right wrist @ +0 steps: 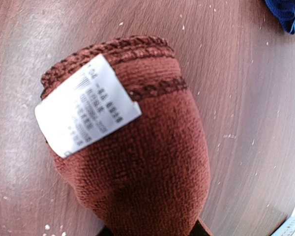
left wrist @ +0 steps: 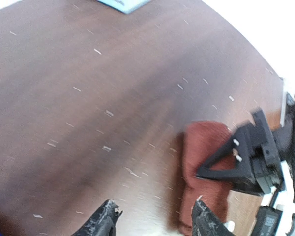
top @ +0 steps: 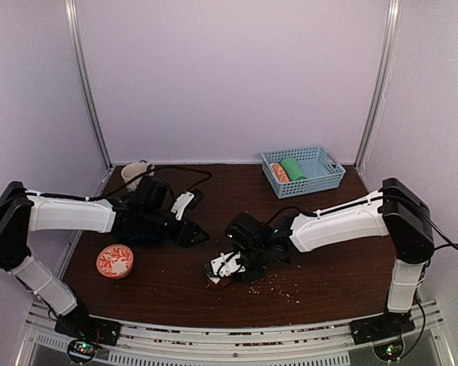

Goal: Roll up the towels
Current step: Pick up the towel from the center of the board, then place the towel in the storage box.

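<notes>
The rust-brown towel [right wrist: 137, 162] lies bundled into a stubby roll on the dark wooden table [top: 328, 259], near its front edge and about midway across. Its stitched hem and a white label [right wrist: 86, 105] face up. The right gripper [top: 227, 265] reaches in from the right and pinches the roll at one end, its dark fingers pressed into the cloth.

Just to the left, the left gripper [left wrist: 155, 223] hangs low over the wood with its jaws spread and nothing between them. Both fingertips are well clear of the towel. White specks [top: 271, 288] are scattered over the table around the roll.

The royal blue towel [right wrist: 285, 12] shows only as a corner at the edge of the right wrist view, apart from the brown one. In the top view the left arm hides most of it.

Farther out, an orange patterned dish [top: 114, 261] sits near the front left. A pale mug [top: 133, 174] stands at the back left beside a looping black cable [top: 185, 171]. At the back right, a light blue basket [top: 324, 179] holds a green rolled towel [top: 294, 168] and an orange-and-white rolled towel [top: 278, 173] side by side. The right forearm stretches across the table between that basket and the brown roll.
</notes>
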